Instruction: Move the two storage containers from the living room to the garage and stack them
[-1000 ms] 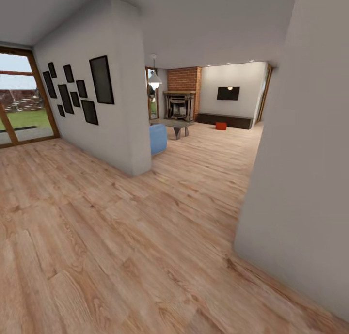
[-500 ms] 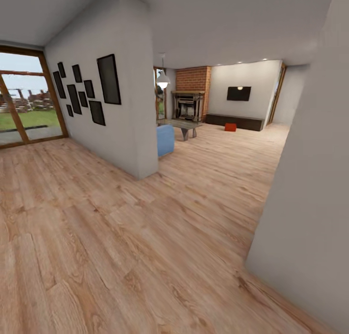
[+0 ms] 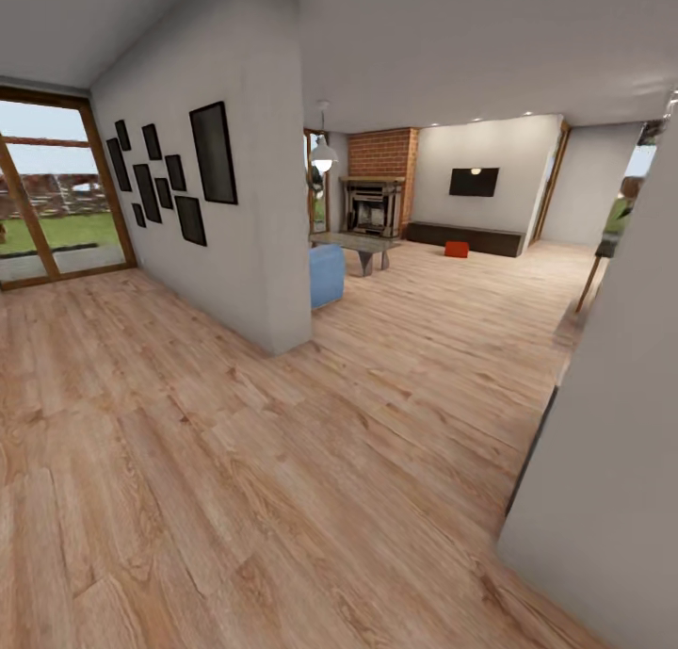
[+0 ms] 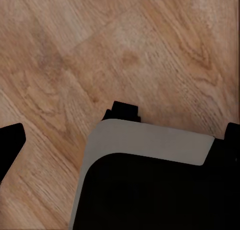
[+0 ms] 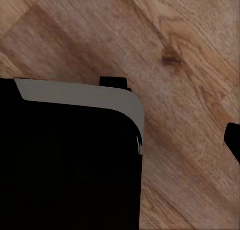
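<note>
One orange-red rectangular plastic bin (image 3: 457,249) sits on light wood plank floor (image 3: 282,461) far back in living rm, near black wall TV (image 3: 474,182) & red brick fireplace (image 3: 380,180). Gripper state, both arms: open, empty in wrist views.

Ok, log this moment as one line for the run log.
phase: in transit | floor: wood plank | storage container far ahead by TV wall | grippers: open, empty

orange-red container (image 3: 457,249); red brick fireplace (image 3: 380,159); blue sofa (image 3: 327,274)
</note>
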`<state>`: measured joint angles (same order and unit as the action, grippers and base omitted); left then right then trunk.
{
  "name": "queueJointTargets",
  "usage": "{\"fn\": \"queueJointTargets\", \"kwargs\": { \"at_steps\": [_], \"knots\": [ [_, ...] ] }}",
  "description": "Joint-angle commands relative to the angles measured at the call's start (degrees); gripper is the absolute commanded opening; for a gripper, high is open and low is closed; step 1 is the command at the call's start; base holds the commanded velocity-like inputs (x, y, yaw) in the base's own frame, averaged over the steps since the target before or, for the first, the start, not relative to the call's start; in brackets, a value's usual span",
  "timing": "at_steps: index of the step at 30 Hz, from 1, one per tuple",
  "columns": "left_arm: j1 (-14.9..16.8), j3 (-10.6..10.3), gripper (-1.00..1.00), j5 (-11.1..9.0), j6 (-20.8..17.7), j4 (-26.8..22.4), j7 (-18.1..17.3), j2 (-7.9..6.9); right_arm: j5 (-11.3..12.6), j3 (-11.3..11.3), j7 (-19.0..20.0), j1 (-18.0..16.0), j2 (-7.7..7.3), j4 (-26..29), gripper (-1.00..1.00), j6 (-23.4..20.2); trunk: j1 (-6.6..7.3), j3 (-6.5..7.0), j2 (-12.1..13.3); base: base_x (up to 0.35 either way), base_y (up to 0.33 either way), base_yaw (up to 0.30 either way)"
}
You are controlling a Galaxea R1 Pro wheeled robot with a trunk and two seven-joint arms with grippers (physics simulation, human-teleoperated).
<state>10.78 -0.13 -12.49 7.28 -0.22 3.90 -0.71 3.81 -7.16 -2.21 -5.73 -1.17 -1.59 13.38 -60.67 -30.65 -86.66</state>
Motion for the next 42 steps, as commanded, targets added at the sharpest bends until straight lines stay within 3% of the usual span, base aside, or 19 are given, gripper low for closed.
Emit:
{"fn": "queueJointTargets", "kwargs": {
  "at_steps": [1, 42],
  "knots": [
    [0.03, -0.05, 1.00, -0.32, 0.15, 0.04, 0.05, 0.01, 0.40, -0.50, 0.05, -0.07, -0.01, -0.17, 1.00, 0.29, -0.03, -0.06, -0.03, 0.322, 0.000, 0.000],
    [0.03, -0.05, 1.00, -0.43, 0.09, 0.04, 0.05, 0.01, -0.30, -0.75, 0.54, 0.02, -0.06, -0.17, 1.00, 0.25, -0.03, -0.06, -0.03, 0.321, 0.000, 0.000]
  ]
}}
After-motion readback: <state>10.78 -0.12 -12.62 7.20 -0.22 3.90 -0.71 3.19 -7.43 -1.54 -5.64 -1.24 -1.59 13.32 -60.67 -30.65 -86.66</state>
